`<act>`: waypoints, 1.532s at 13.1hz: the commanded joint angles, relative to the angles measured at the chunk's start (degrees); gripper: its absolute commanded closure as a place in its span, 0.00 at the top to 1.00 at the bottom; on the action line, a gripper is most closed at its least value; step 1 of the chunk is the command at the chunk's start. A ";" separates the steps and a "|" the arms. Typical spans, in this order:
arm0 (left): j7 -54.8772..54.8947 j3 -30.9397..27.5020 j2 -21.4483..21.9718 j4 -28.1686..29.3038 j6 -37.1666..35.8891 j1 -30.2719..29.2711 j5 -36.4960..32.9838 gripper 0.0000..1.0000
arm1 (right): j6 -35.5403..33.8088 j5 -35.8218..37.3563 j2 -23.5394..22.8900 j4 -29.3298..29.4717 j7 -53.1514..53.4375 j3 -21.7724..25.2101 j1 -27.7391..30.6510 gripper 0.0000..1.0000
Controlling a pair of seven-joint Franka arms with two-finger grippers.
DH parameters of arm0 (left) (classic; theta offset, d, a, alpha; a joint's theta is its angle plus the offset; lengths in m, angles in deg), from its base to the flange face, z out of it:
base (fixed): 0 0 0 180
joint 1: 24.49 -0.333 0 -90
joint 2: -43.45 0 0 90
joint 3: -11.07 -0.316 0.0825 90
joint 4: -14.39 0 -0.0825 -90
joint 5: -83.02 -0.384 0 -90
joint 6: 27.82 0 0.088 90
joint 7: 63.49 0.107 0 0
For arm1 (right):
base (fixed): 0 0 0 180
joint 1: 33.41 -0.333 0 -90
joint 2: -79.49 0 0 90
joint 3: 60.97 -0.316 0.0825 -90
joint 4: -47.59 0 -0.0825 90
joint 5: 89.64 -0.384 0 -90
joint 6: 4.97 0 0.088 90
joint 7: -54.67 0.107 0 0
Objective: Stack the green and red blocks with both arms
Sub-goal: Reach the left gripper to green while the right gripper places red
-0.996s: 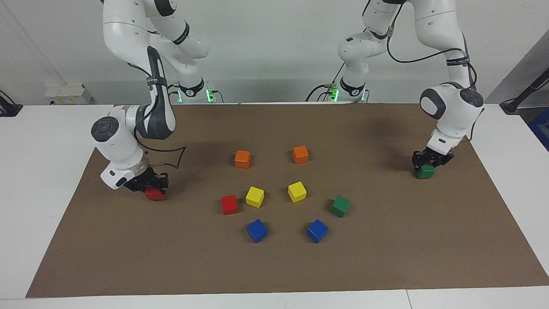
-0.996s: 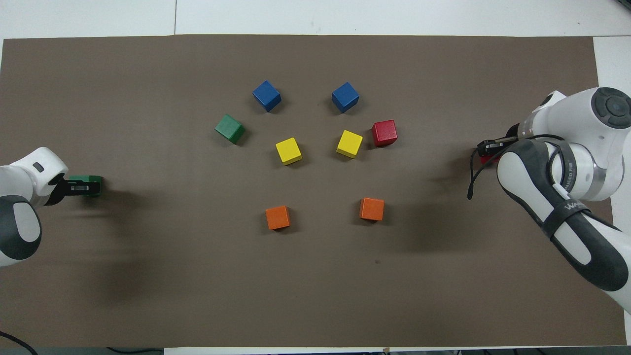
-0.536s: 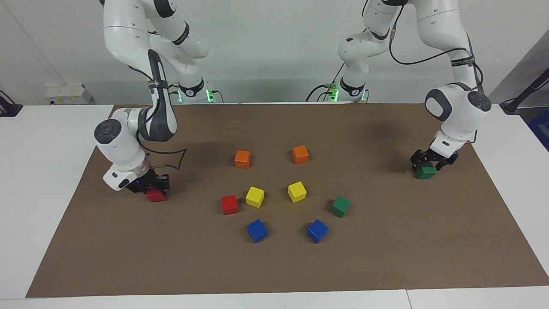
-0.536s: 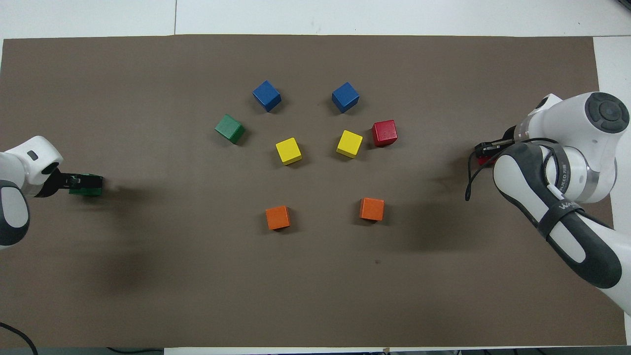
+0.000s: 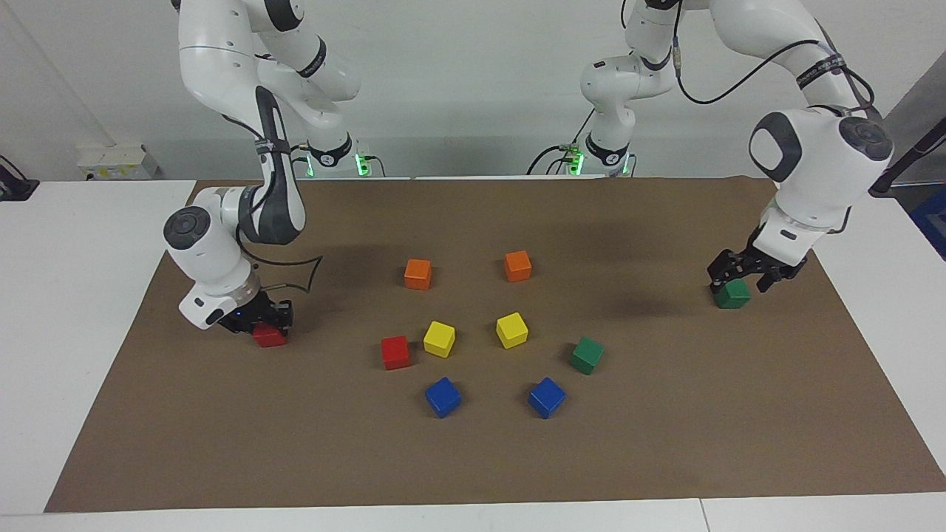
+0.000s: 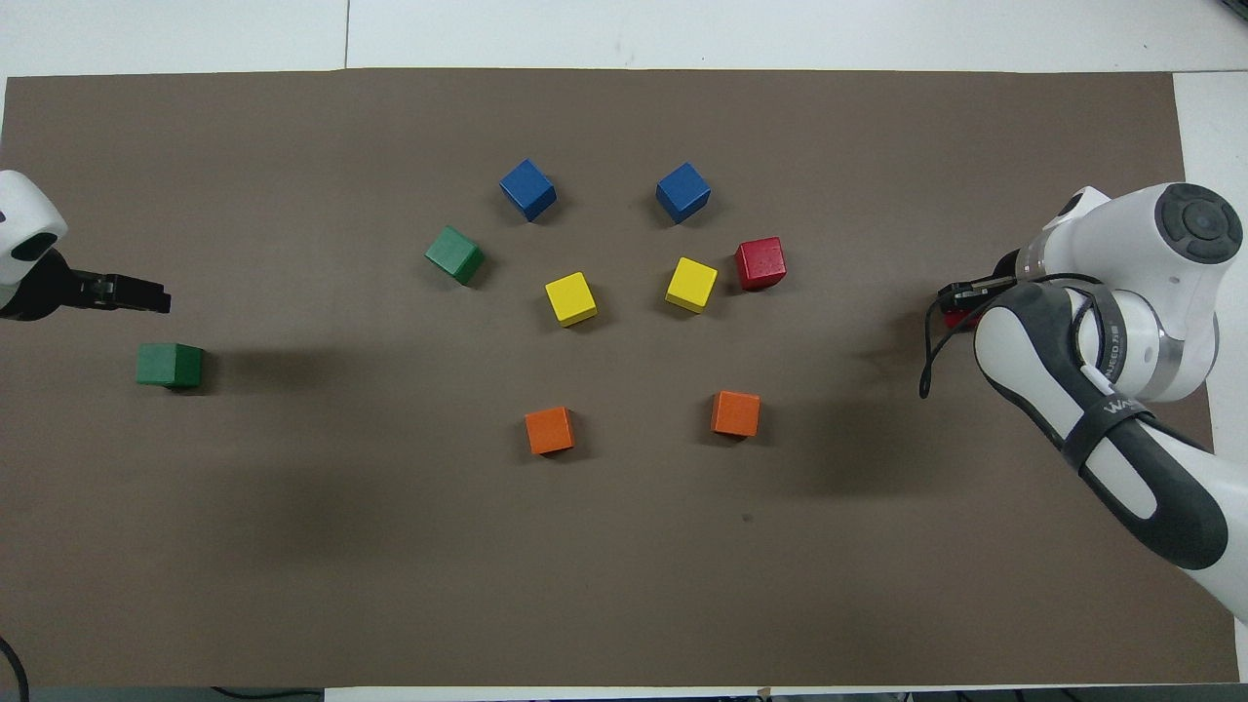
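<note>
One green block (image 5: pixel 732 294) rests on the brown mat (image 5: pixel 665 443) at the left arm's end; it also shows in the overhead view (image 6: pixel 170 366). My left gripper (image 5: pixel 750 270) is open, empty and raised well above it, off to one side in the overhead view (image 6: pixel 132 292). One red block (image 5: pixel 269 336) rests on the mat at the right arm's end, and only its edge shows from overhead (image 6: pixel 958 315). My right gripper (image 5: pixel 260 318) is low, right at that block's top. A second red block (image 5: pixel 395 352) and a second green block (image 5: pixel 587 355) sit among the middle cubes.
Two yellow cubes (image 5: pixel 440 339) (image 5: pixel 511 329) sit mid-mat, between the second red and green blocks. Two orange cubes (image 5: pixel 417 273) (image 5: pixel 517 266) lie nearer to the robots. Two blue cubes (image 5: pixel 443 397) (image 5: pixel 546 397) lie farther from them.
My left gripper has let go of the green block and risen off it, leaving the block on the mat. My right gripper has barely moved at the red block.
</note>
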 commanded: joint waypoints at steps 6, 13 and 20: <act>-51.55 -1.03 -14.84 -10.72 5.78 12.67 -0.65 1.00 | 3.20 -0.12 -0.53 -1.43 -1.70 -0.20 0.63 1.00; -66.73 -0.94 -20.49 -12.95 13.34 14.26 -2.06 1.00 | -18.74 -0.03 5.79 10.75 0.75 -0.64 -2.53 1.00; -69.43 -0.94 -18.47 -4.09 17.90 16.90 -6.28 1.00 | -28.37 1.46 -4.12 34.41 20.00 -0.73 -17.30 1.00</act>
